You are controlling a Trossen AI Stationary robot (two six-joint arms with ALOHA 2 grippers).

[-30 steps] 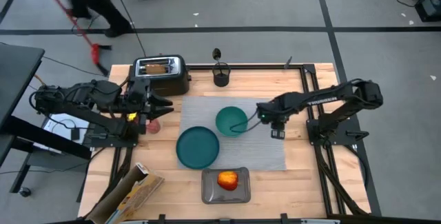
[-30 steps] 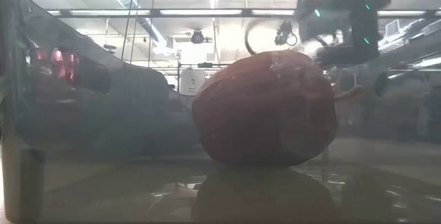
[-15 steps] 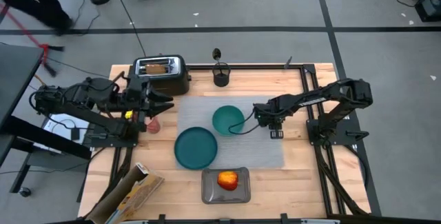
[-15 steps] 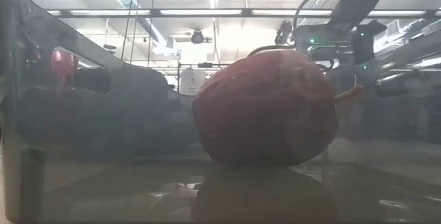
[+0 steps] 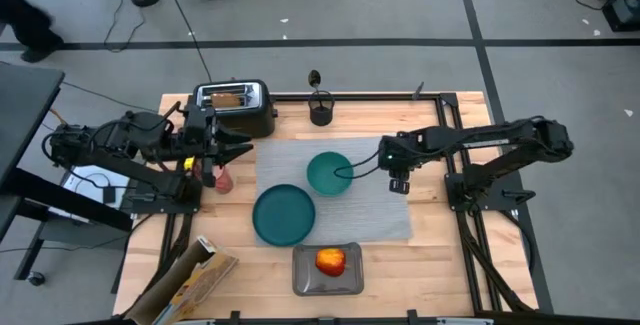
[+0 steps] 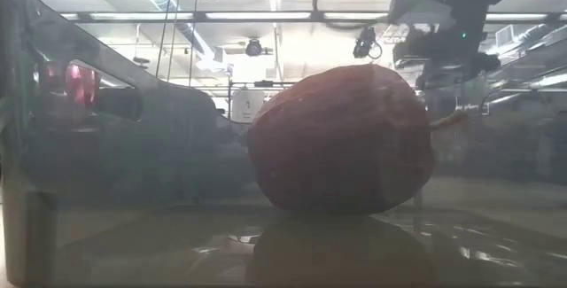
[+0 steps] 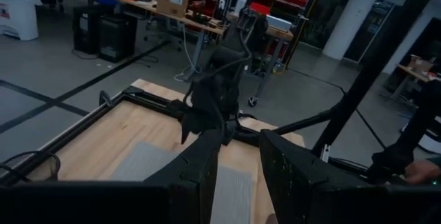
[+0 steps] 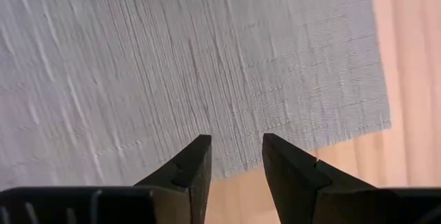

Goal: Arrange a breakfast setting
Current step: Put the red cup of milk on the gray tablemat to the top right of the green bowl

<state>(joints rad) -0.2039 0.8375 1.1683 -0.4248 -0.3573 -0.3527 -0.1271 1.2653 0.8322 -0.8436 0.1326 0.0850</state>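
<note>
L gripper [image 5: 240, 148] hovers at mat's L edge, just in front of toaster [image 5: 235, 102]; fingers look slightly parted w/ nothing between them in L wrist view; pink-red cup [image 5: 222, 179] sits on bare wood just beside it, off the placemat [image 5: 375, 210]; risk: wrist or elbow clips cup and tips it, since it stands close under the arm.

Centre: teal plate [image 5: 285, 214] on mat's front-L part, teal bowl [image 5: 329, 173] just behind-R of it, rims near or touching, cannot tell which; apple [image 5: 330, 260] in grey tray [image 5: 306, 280] at front edge, not yet on the setting; toast appears to sit in toaster slot; spoon stands in black holder at back edge, cereal not made out.

R gripper [image 5: 398, 175] over mat's R part, near bowl, fingers apart, empty (R wrist view: only mat weave and wood below); risk: a low sweep drags or wrinkles the mat, shifting plate + bowl; cable loop from R arm sticks out in the air above bowl, could snag it.
</note>
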